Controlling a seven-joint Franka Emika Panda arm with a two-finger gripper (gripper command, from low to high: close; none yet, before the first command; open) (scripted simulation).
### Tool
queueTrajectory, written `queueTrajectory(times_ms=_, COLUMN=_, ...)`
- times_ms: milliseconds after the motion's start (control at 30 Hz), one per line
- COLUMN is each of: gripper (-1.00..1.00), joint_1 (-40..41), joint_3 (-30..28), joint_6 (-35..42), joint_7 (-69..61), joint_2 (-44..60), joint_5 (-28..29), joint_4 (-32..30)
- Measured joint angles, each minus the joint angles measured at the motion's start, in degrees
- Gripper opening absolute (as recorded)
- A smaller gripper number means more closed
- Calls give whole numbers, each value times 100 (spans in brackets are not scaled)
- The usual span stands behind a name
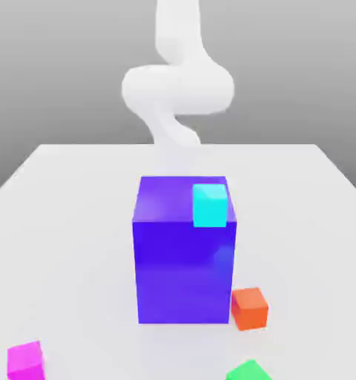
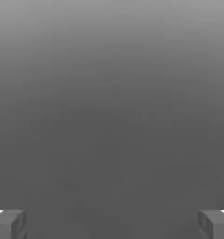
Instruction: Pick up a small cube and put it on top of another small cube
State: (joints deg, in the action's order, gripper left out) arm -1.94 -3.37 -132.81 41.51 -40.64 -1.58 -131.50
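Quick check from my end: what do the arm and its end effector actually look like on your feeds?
In the exterior view the arm is plain white with smooth, rounded, tube-like segments, and I see no cables or markings on it. In the hand view the end effector has two blocky grey fingers with squared-off edges and a small white patch beside each.

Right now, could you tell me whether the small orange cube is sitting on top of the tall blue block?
No, the small orange cube rests on the table beside the tall blue block's base.
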Motion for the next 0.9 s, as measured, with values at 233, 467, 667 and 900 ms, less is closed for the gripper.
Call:
queueTrajectory(times_ms=233, gripper=0, joint_1=-462, joint_3=-927, joint_6=-298, joint_7=-1329, joint_2=1472, joint_5=-583, joint_4=80)
queueTrajectory(times_ms=467, gripper=0, joint_1=-660, joint_3=-1615, joint_6=-571, joint_7=-2754, joint_2=2938, joint_5=-1332, joint_4=163)
queueTrajectory(times_ms=667, gripper=0, joint_1=-444, joint_3=-1842, joint_6=-811, joint_7=-3924, joint_2=4188, joint_5=-1905, joint_4=232)
queueTrajectory(times_ms=900, gripper=0, joint_1=-62, joint_3=-1881, joint_6=-1205, joint_7=-4960, joint_2=5496, joint_5=-2084, joint_4=278)
